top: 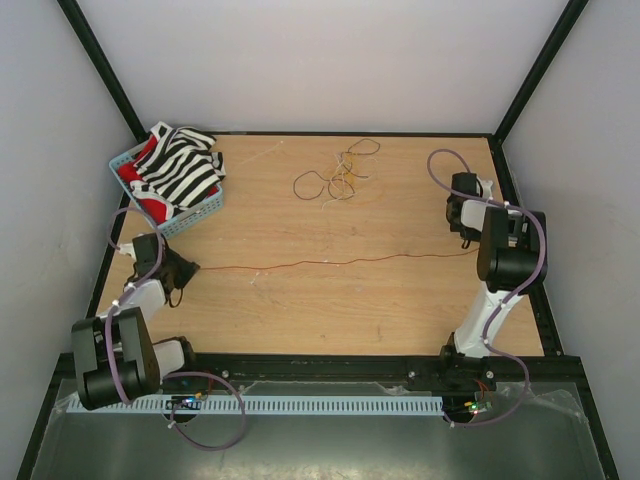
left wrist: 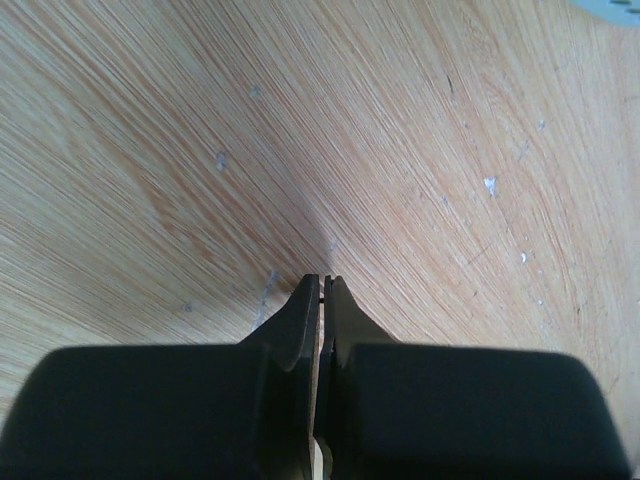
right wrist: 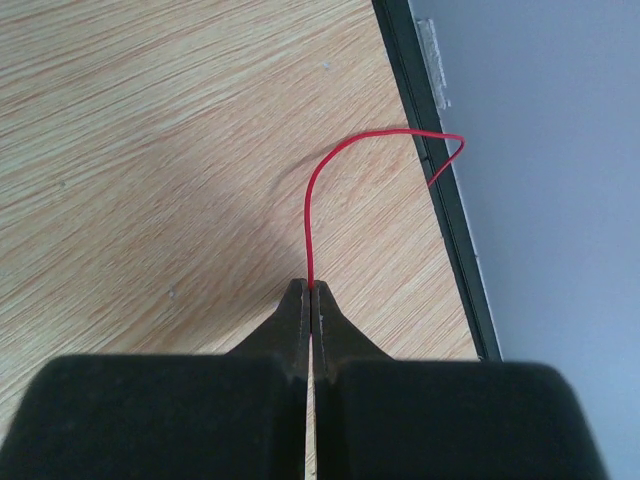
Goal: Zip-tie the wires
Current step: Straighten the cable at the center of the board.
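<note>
1. The red wire (top: 330, 262) lies drawn out in a long, faintly wavy line across the middle of the wooden worktop (top: 300, 320), running from the left claw (top: 192, 268) to the right claw (top: 463, 246).
2. The right claw (right wrist: 312, 287) has its fingers pressed together on that wire. In its wrist view the strand (right wrist: 308, 215) rises from the tips, arcs over towards the black frame rail (right wrist: 440, 230) at the worktop's edge, then doubles back in a short hook in front of the grey wall (right wrist: 550, 200).
3. The left claw (left wrist: 322, 283) is also closed, tips meeting just above the bare wood. From above, the wire's far end reaches its tips, but its own wrist view shows no strand past the fingers, so I cannot tell whether it is actually pinching it.
4. Further back, well apart from both claws, a loose tangle of wires (top: 340, 178) sits on the worktop, dark loops mixed with paler ones. It is too fine to pick out single strands.
5. In the far left corner stands a blue basket (top: 192, 220), stuffed with a black-and-white striped cloth (top: 185, 165) and something red beneath it.
6. Purple cables (top: 215, 440) loop along both arms and below their bases.
</note>
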Available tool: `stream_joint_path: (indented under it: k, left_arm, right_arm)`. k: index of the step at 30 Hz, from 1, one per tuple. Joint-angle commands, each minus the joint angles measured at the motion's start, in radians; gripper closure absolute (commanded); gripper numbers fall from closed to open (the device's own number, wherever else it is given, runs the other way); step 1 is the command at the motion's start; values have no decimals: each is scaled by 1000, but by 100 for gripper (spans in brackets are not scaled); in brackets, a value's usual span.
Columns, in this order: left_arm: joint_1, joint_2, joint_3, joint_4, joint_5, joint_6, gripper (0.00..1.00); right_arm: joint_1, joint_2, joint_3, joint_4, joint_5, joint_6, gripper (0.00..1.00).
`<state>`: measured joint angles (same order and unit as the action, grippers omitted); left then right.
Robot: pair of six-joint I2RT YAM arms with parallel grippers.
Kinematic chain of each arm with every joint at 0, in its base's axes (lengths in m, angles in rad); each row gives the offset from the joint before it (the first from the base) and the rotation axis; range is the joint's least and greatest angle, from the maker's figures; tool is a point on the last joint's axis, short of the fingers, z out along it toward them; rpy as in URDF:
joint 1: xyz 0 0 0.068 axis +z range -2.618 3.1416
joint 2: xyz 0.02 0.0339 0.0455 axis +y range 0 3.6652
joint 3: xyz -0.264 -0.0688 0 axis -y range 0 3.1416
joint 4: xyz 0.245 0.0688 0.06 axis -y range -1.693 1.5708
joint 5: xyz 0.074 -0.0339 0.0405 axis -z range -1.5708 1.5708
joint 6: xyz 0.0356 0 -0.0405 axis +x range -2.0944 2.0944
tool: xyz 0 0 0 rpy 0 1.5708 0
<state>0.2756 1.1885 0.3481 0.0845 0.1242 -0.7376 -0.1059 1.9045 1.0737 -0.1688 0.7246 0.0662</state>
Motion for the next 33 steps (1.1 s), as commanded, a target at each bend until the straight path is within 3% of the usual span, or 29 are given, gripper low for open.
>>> stream_joint_path:
  k: [1, 8, 14, 23, 33]
  left_arm:
    - [46, 29, 14, -19, -18, -1, 100]
    - [94, 37, 19, -7, 17, -7, 100]
    - [87, 50, 33, 7, 80, 10, 100]
    - [-24, 70, 76, 9, 93, 13, 100]
    - [-27, 76, 62, 8, 41, 10, 100]
  right_arm:
    - [-14, 45, 17, -14, -48, 6, 99]
    - [-45, 47, 26, -15, -84, 9, 100]
    - [-46, -2, 14, -12, -210, 32, 99]
    - [-46, -70, -8, -18, -354, 42, 78]
    - [-46, -141, 10, -58, -455, 43, 60]
